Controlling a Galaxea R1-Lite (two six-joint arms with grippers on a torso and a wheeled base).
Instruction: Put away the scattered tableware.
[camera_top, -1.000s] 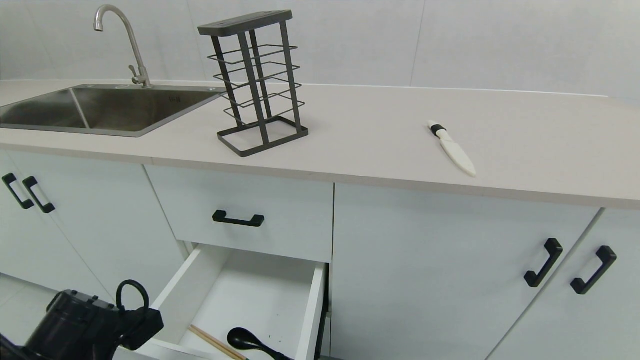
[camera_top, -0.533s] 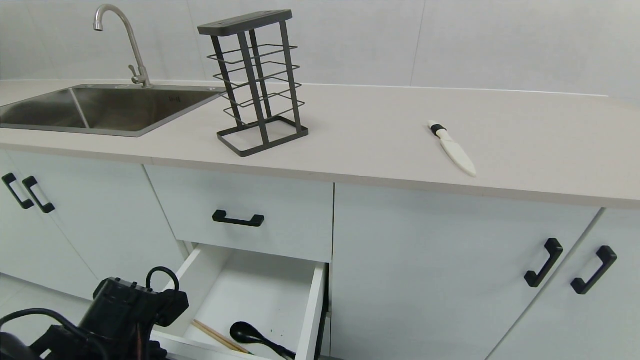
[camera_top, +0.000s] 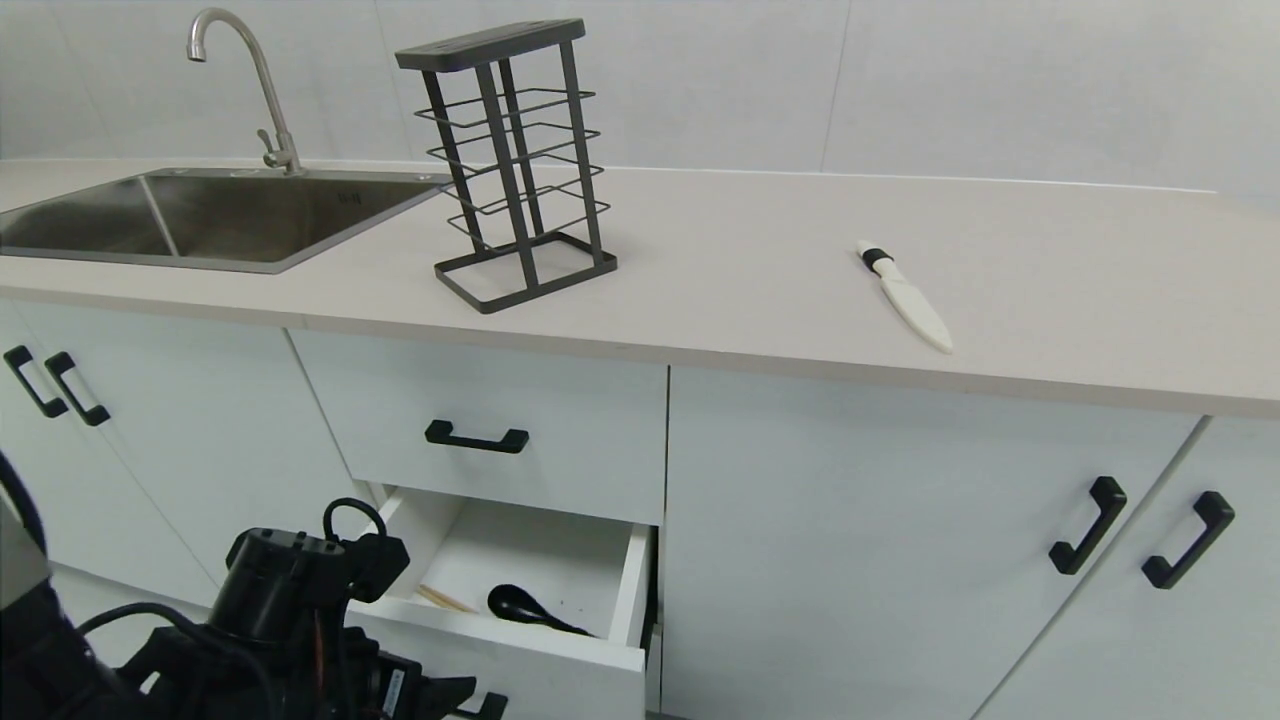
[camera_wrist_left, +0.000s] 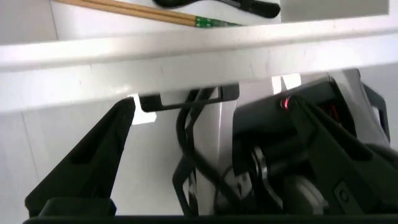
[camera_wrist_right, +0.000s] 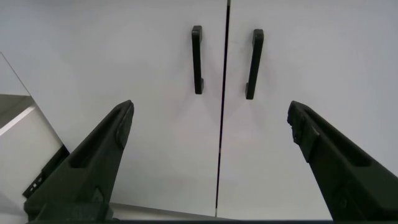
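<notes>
A white knife (camera_top: 905, 297) with a black band lies on the counter at the right. The lower drawer (camera_top: 540, 660) stands partly open, with wooden chopsticks (camera_top: 445, 598) and a black spoon (camera_top: 530, 610) inside; the chopsticks (camera_wrist_left: 149, 11) lie just past the drawer's front edge in the left wrist view. My left gripper (camera_top: 455, 695) is low at the drawer front, open, its fingers either side of the black drawer handle (camera_wrist_left: 186, 96). My right gripper (camera_wrist_right: 211, 118) is open and empty, facing two cabinet doors with black handles (camera_wrist_right: 197, 59).
A dark wire rack (camera_top: 515, 165) stands on the counter beside the steel sink (camera_top: 200, 215) with its tap. A closed upper drawer (camera_top: 476, 437) sits above the open one. Cabinet doors with black handles (camera_top: 1085, 525) line the right.
The lower drawer has slid well inward. My left arm has moved forward and to the right with it, staying against the drawer front.
</notes>
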